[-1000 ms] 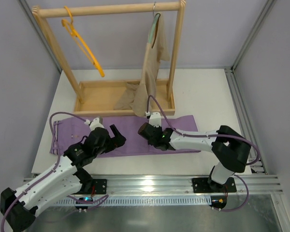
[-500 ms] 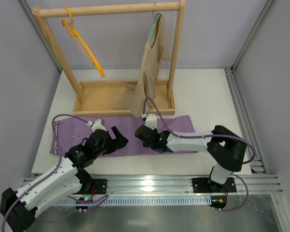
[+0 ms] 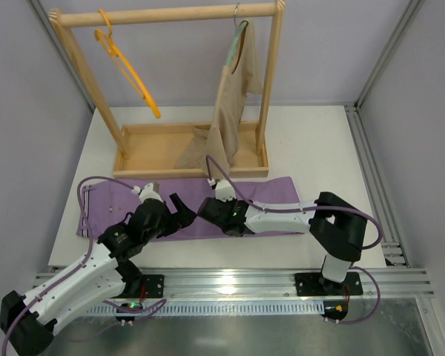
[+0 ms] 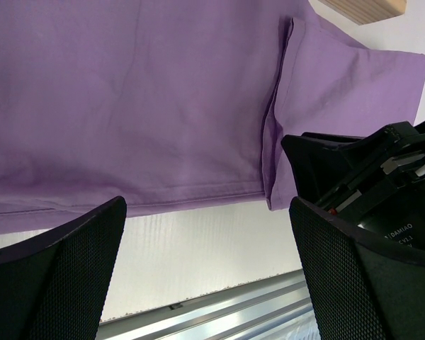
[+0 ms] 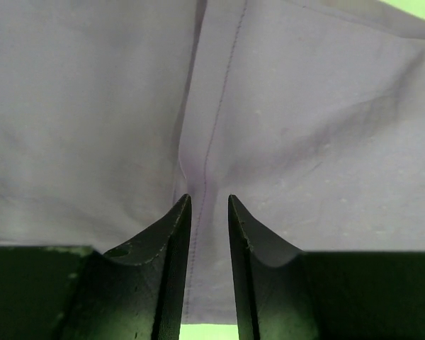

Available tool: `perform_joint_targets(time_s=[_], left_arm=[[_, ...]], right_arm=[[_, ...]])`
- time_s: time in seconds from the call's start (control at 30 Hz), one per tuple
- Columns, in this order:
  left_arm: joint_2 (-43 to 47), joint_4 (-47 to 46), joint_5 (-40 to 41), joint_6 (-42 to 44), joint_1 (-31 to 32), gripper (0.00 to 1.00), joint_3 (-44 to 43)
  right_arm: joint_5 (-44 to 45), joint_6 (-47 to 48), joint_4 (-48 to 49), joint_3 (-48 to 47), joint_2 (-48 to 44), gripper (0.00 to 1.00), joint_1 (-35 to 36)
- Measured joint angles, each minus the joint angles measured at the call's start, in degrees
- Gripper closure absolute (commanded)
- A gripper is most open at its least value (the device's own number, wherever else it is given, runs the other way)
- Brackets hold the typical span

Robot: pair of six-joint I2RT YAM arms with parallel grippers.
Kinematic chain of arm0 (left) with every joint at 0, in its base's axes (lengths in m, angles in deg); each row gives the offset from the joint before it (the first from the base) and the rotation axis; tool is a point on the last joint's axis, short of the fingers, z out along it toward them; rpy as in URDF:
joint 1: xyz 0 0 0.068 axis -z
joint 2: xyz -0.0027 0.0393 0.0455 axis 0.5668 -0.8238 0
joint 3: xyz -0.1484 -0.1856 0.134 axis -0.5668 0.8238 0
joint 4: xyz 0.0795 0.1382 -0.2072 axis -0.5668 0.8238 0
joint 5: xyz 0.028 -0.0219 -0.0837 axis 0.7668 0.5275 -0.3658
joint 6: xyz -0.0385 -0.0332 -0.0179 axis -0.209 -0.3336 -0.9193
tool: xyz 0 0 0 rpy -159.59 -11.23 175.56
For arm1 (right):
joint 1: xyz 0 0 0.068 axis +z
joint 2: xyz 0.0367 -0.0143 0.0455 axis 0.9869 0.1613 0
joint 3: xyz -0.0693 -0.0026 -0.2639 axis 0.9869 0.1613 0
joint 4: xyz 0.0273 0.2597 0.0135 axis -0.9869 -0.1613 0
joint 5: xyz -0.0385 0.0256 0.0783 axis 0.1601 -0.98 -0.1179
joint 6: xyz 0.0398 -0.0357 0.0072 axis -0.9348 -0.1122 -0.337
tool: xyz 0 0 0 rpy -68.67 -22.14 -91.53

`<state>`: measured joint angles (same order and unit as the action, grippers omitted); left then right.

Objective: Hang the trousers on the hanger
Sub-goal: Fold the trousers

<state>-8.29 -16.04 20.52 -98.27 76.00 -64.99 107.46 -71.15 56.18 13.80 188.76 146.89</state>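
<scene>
The lilac trousers (image 3: pixel 119 208) lie flat across the table in front of the wooden rack. The orange-yellow hanger (image 3: pixel 130 70) hangs empty on the rack's top bar at the left. My right gripper (image 3: pixel 205 210) is low over the middle of the trousers. In the right wrist view its fingers (image 5: pixel 177 234) are nearly together, opening just above a raised seam fold of the trousers (image 5: pixel 304 106). My left gripper (image 3: pixel 179 210) is open just left of it. In the left wrist view it (image 4: pixel 207 212) hangs over the near hem of the trousers (image 4: pixel 163 106), holding nothing.
The wooden rack (image 3: pixel 163 15) stands at the back with a tray base (image 3: pixel 156 148). A beige garment (image 3: pixel 230 111) hangs on a grey-green hanger at its right end. A metal rail (image 3: pixel 230 282) runs along the table's near edge.
My right gripper has moved left along the trousers toward my left gripper, and the trousers' right end has shifted slightly left. The left arm has barely moved.
</scene>
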Motion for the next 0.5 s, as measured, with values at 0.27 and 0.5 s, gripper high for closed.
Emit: perform_joint_targets(time_s=[0.27, 0.5], left_arm=[[0.7, 0.4, 0.2, 0.0, 0.0, 0.03, 0.0], [1.8, 2.7, 2.5, 0.3, 0.0, 0.02, -0.3]], right_arm=[[1.5, 1.0, -3.4, -1.6, 0.0, 0.57, 0.1], [-1.0, 1.6, -2.8, -2.9, 0.2, 0.45, 0.2]])
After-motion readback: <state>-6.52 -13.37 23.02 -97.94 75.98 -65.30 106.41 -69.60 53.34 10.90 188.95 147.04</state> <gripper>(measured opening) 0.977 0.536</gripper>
